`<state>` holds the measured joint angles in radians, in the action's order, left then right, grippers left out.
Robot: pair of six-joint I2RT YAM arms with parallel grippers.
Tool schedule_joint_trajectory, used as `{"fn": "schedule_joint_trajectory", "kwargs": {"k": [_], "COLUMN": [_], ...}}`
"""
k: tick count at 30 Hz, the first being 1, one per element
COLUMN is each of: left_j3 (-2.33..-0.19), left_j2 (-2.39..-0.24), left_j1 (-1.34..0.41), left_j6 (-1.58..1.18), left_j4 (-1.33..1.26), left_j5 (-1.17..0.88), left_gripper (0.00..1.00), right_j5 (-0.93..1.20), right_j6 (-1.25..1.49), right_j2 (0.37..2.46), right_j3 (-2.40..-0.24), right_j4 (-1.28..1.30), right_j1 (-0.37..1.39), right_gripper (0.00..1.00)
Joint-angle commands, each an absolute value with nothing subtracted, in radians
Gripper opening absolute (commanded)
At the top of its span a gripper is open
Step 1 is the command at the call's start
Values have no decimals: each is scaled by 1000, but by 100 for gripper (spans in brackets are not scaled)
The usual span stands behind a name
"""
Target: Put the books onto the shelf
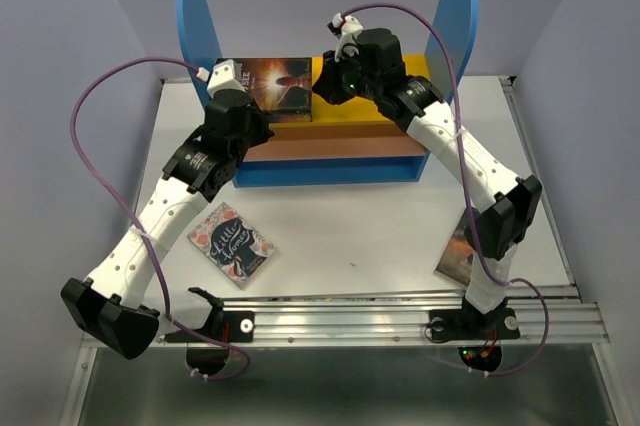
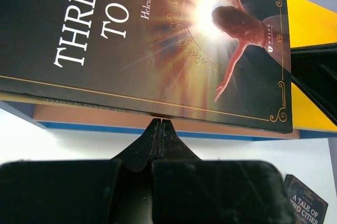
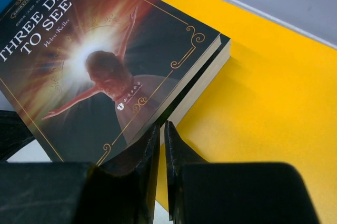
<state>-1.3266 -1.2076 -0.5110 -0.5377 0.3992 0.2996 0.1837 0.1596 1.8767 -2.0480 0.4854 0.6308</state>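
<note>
Pale lavender walls (image 1: 60, 46) enclosed the white table (image 1: 350, 236) on three sides; an aluminium rail (image 1: 340, 321) ran along its near edge.

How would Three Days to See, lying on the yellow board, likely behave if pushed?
Three Days to See looks thin with a glossy, glare-catching cover, so it probably slides easily. It rests on a second book, so a push may skid it off or drag both.

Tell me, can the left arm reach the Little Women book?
Probably yes. Little Women lies uncovered on the table, close by. The left pincer is shut, up at the shelf; it would need to pull back and open first.
</note>
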Motion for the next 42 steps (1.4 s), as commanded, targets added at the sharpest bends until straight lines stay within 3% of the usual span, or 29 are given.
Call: {"fn": "schedule_joint_trajectory", "kwargs": {"k": [1, 27, 31, 36, 37, 38, 39, 40, 42], "left_j3": [-1379, -1328, -1310, -1267, -1252, -1209, -1181, -1154, -1062], "left_j2": [-1193, -1095, -1062, -979, -960, -918, -893, -844, -798], "left_j1": [-499, -394, -393, -394, -393, -394, -394, -393, -393], "left_j6": [-509, -486, -499, -615, -638, -656, -681, -730, -776], "left_j4": [350, 377, 396, 515, 537, 566, 581, 610, 640], "left_j5": [295, 249, 238, 308, 316, 321, 334, 337, 345], "left_gripper": [0, 0, 0, 0, 3, 25, 29, 49, 73], "right_j5": [215, 184, 114, -182, -183, -236, -256, -252, -224], "right_j6": [150, 155, 167, 195, 201, 213, 218, 219, 224], "right_j2": [1887, 1872, 1844, 1738, 1738, 1688, 1657, 1591, 1522], "right_j3": [-2118, -2091, -2069, -1976, -1951, -1924, -1855, -1812, -1723], "right_j4": [423, 423, 423, 423, 423, 423, 422, 414, 411], "right_j1": [646, 664, 664, 664, 664, 664, 664, 664, 664], "right_gripper": [14, 15, 15, 20, 20, 24, 27, 35, 49]}}
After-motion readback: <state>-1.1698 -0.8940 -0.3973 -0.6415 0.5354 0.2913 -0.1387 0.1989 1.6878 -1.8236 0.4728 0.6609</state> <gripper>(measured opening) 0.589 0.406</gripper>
